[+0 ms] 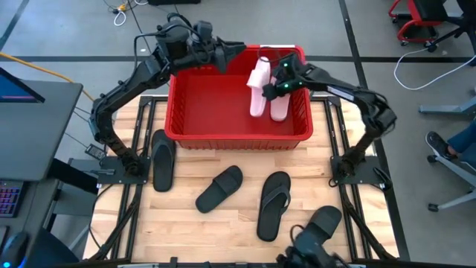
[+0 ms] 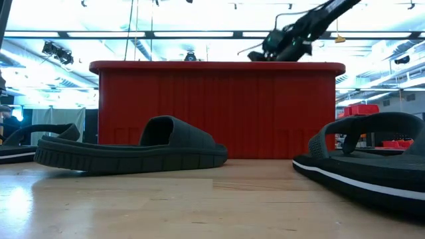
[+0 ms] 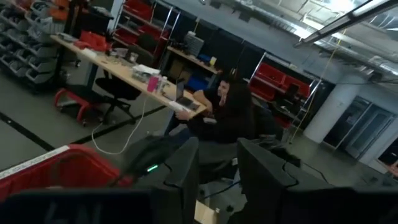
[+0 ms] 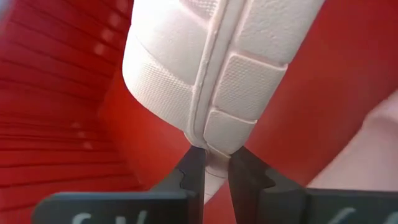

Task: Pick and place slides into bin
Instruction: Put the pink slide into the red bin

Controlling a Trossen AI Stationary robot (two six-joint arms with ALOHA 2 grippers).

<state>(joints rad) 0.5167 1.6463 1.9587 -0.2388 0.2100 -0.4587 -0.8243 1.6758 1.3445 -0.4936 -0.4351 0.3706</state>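
Over the bin: the right gripper [image 4: 215, 167] is here, its fingers [image 4: 191, 177] clamped on the edge of a pink slide [image 4: 211, 68].
Held slide: it [image 1: 258, 83] hangs over the bin's right half, above the floor.
Second pink slide [image 1: 279, 106]: lies in the bin just beside the held one.
Bin [image 1: 223, 136]: red, at the table's [image 1: 223, 227] far side, between the arms.
Left gripper [image 1: 232, 50]: over the bin's far rim; its fingers [image 3: 180, 180] are a little apart.
Black slides: one [image 1: 162, 158] by the left arm's base, one [image 1: 220, 187] in the middle, a flip-flop [image 1: 274, 205] right of it, one [image 1: 321, 223] at the near edge.
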